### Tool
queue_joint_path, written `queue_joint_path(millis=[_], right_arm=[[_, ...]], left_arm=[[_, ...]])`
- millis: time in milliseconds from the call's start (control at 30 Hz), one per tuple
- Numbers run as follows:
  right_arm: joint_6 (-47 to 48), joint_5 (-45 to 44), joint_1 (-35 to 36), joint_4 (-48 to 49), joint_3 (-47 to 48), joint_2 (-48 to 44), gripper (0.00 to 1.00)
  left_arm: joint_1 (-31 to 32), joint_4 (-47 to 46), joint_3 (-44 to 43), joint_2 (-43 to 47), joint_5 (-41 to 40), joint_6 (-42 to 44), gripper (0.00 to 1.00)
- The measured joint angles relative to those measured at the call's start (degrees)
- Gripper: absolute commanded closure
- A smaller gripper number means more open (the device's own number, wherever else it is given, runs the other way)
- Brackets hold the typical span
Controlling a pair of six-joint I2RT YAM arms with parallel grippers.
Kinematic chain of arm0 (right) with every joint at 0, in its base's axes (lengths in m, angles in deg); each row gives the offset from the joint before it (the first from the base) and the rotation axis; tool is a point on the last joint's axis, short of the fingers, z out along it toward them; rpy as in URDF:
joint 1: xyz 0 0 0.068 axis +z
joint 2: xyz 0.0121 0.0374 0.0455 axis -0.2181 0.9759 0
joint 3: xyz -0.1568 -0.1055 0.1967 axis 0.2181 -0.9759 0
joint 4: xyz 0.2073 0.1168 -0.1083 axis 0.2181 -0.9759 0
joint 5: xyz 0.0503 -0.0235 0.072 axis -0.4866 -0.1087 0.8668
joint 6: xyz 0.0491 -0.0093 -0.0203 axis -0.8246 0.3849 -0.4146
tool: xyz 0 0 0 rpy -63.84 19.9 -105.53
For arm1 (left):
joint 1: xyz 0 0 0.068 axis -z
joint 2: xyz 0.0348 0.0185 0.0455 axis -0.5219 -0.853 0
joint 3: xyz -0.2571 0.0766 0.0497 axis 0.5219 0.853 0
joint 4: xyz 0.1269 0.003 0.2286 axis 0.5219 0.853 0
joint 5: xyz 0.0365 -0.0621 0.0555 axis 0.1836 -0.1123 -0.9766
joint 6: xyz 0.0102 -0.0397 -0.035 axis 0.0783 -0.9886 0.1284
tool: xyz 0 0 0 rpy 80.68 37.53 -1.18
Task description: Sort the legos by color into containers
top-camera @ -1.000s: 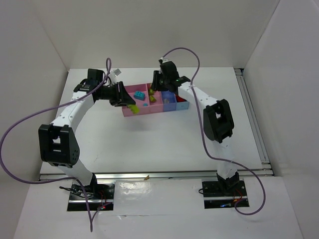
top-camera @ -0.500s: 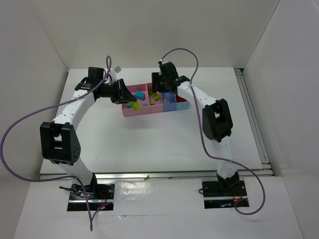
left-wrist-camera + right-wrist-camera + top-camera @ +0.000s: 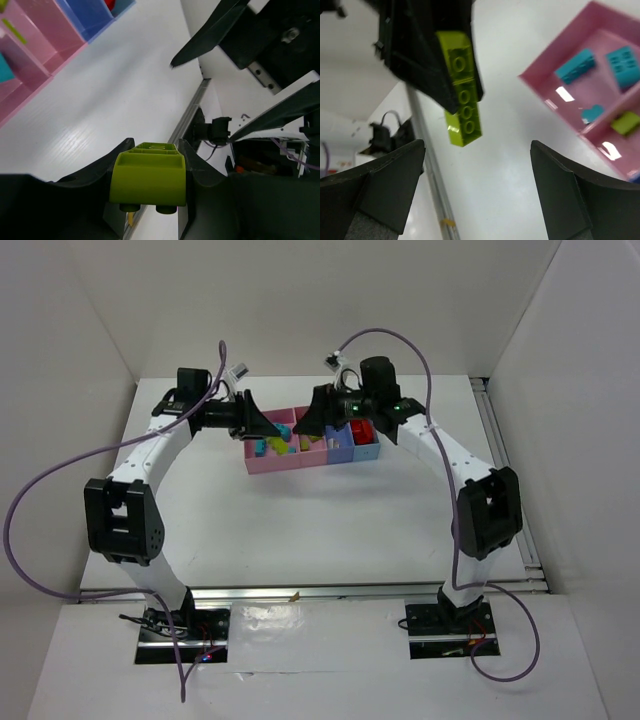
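Observation:
My left gripper (image 3: pixel 148 150) is shut on a yellow-green lego (image 3: pixel 148 172). In the top view this lego (image 3: pixel 259 447) hangs at the left end of the containers (image 3: pixel 300 464). From the right wrist the same lego (image 3: pixel 462 95) sticks out of the left gripper's black fingers (image 3: pixel 425 45). My right gripper (image 3: pixel 480 185) is open and holds nothing, hovering over the middle of the row (image 3: pixel 312 420). The pink bins (image 3: pixel 540 82) hold cyan legos (image 3: pixel 575 65) and a yellow-green one (image 3: pixel 626 122). A red lego (image 3: pixel 361 430) lies in the light blue bin (image 3: pixel 368 450).
The periwinkle bin (image 3: pixel 341 448) sits between the pink and light blue ones. White walls close in the table on three sides. A metal rail (image 3: pixel 505 470) runs along the right edge. Purple cables loop from both arms.
My right gripper has opened wide and its arm has swung out to the right. My left gripper has carried the yellow-green lego a little toward the pink bin.

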Motion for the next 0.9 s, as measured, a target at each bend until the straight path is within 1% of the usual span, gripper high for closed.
queue_joint_path(millis=[133,233,300,333,400,467,500,567,600,633,733,800,900], right_arm=[[1.31,8.13,1.18,-0.02,-1.05,1.36,0.07],[2.14,10.93,2.03,-0.13,-0.92,2.91,0.07],[2.51,12.13,2.43,-0.11,-0.44,4.17,0.08],[2.56,12.61,2.51,-0.07,-0.11,4.92,0.11],[2.58,13.51,2.67,0.07,0.26,6.19,0.17],[2.21,13.97,2.86,0.61,0.35,7.23,0.26],[1.70,14.71,2.86,1.01,0.35,7.69,0.39],[0.22,16.39,2.89,2.40,0.28,8.15,0.55],[-1.14,17.07,2.99,3.43,0.20,8.20,0.68],[-1.38,17.33,2.99,3.85,0.15,8.20,0.73],[-3.54,17.66,3.10,7.28,-2.14,8.17,0.83],[-4.24,17.75,3.10,8.74,-4.76,7.69,0.84],[-4.28,17.57,3.10,9.18,-10.99,5.75,0.86]], left_arm=[[0.00,-1.25,-0.02,-1.07,4.00,-0.15,1.00],[0.11,-1.95,-0.15,-1.16,5.88,-0.20,1.00],[0.37,-2.54,-0.55,-1.16,6.88,-0.24,1.00],[0.39,-2.84,-0.68,-1.16,7.30,-0.28,1.00],[0.59,-3.34,-0.76,-1.16,7.74,-0.31,1.00],[0.83,-3.43,-0.76,-1.16,8.07,-0.33,1.00],[1.01,-3.48,-0.76,-1.16,7.98,-0.17,1.00],[1.20,-3.80,-0.76,-1.25,7.17,0.26,1.00],[1.20,-3.98,-0.76,-1.33,6.73,0.15,1.00],[1.20,-4.00,-0.76,-1.40,6.82,0.13,1.00],[1.49,-3.37,-0.74,-1.44,6.05,1.01,1.00],[2.29,-2.67,0.39,-1.51,4.92,2.16,1.00],[4.52,-2.05,4.31,-1.64,3.72,3.30,1.00]])
